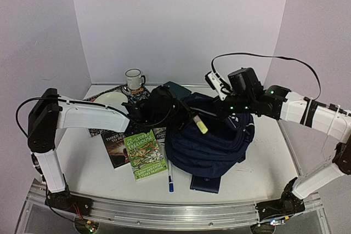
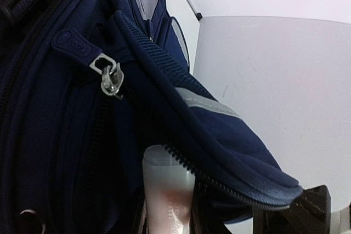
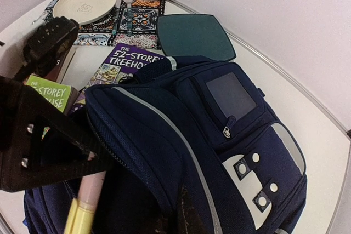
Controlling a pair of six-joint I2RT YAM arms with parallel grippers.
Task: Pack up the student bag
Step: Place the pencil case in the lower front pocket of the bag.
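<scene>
The student bag [image 1: 214, 138], a large navy backpack, lies in the middle of the table with its main opening facing left. My right gripper [image 1: 220, 108] is shut on the bag's upper flap [image 3: 148, 135] and holds it lifted; one dark finger [image 3: 189, 217] shows at the flap's edge. My left gripper [image 1: 178, 114] is shut on a highlighter [image 1: 201, 125] with a pale pink body and a yellow cap. The highlighter's end [image 2: 164, 184] sits at the zipper edge under the raised flap. In the right wrist view the highlighter [image 3: 85, 204] points into the opening beside the black left gripper [image 3: 41, 135].
A green Treehouse book [image 1: 145, 154], a brown book [image 1: 116, 147] and a blue pen [image 1: 170, 178] lie left of the bag. A small navy wallet [image 1: 205, 182] lies in front of it. Behind are a mug [image 1: 133, 79], a white plate [image 1: 111, 101] on a patterned mat, and a teal square plate [image 3: 196, 36].
</scene>
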